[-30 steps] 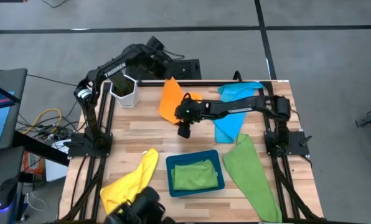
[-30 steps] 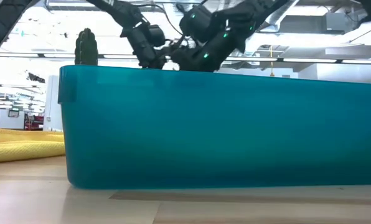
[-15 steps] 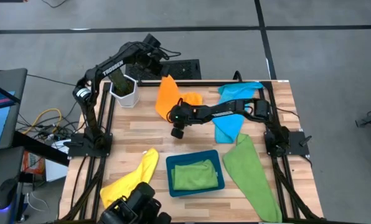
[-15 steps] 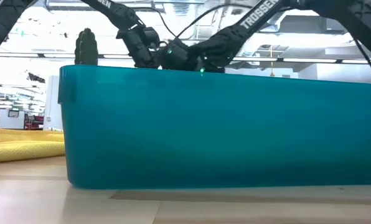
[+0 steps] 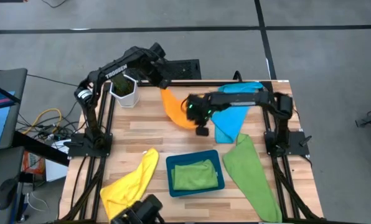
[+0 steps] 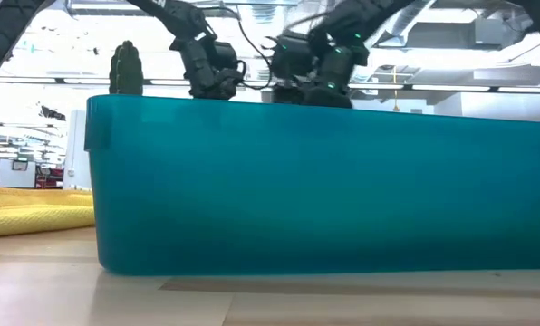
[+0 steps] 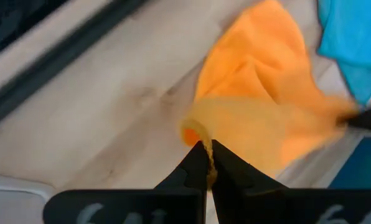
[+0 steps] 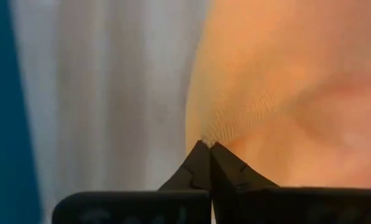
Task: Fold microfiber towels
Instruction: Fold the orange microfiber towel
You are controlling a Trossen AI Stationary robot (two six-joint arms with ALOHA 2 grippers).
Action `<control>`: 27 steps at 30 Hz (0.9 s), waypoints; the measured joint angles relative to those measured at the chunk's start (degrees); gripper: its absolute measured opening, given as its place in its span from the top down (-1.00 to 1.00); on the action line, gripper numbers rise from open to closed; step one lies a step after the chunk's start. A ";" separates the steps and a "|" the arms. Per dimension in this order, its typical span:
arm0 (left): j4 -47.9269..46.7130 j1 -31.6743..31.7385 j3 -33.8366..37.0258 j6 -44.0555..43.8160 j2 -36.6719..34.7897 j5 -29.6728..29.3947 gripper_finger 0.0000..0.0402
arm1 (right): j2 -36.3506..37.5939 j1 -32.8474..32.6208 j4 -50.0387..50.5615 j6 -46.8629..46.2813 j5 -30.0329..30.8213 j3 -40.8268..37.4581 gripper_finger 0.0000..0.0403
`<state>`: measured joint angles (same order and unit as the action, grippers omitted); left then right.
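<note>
An orange towel [image 5: 178, 107] stretches between my two grippers at the middle far part of the table. My left gripper [image 5: 164, 86] is shut on its far end, next to the white plant pot [image 5: 124, 91]. My right gripper [image 5: 198, 127] is shut on its near end. A blue towel [image 5: 234, 111] lies right of it. A green towel [image 5: 194, 174] lies in the teal tray [image 5: 170, 180]. Another green towel [image 5: 253, 177] lies at the right and a yellow towel [image 5: 131, 183] at the near left, each hanging over the table's near edge. My left gripper pinches the orange towel's far end [image 7: 197, 135] between its two fingers, where the cloth is bunched. The rest of the towel falls away from the fingers toward the right gripper. My right gripper pinches a tip of the orange towel's near edge [image 8: 211, 138] between its two fingers. The cloth spreads away from the fingertips without deep folds.
The teal tray's wall [image 6: 324, 181] fills the low view and hides the table behind it. The plant pot stands at the far left corner. Bare wood lies between the orange towel and the tray.
My right gripper has taken hold of the orange towel's near edge. My left gripper has come a little nearer, keeping its hold. The towel, bunched before, is now drawn out into a long strip between the two grippers.
</note>
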<state>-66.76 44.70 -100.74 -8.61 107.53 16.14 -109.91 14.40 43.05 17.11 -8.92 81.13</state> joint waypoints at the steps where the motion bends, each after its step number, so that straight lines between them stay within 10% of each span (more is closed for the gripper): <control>1: 0.40 -0.83 0.77 -0.19 0.00 -0.10 1.00 | 1.05 1.50 -0.14 0.69 -0.08 -1.19 0.94; 11: 18.36 -8.39 14.66 -9.05 0.09 0.43 1.00 | 4.17 15.16 -10.51 -0.63 -2.79 -6.61 0.58; 23: 29.23 -3.70 24.02 -15.12 0.44 1.08 1.00 | 3.70 15.75 -19.87 -1.87 2.96 -6.51 0.08; 27: 29.26 -2.31 24.49 -14.83 0.46 -0.24 1.00 | 3.81 15.15 -21.51 -5.93 -6.12 -6.57 0.07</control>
<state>-37.50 42.39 -76.25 -23.45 107.98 15.91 -106.10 29.55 21.54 11.18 -15.04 74.56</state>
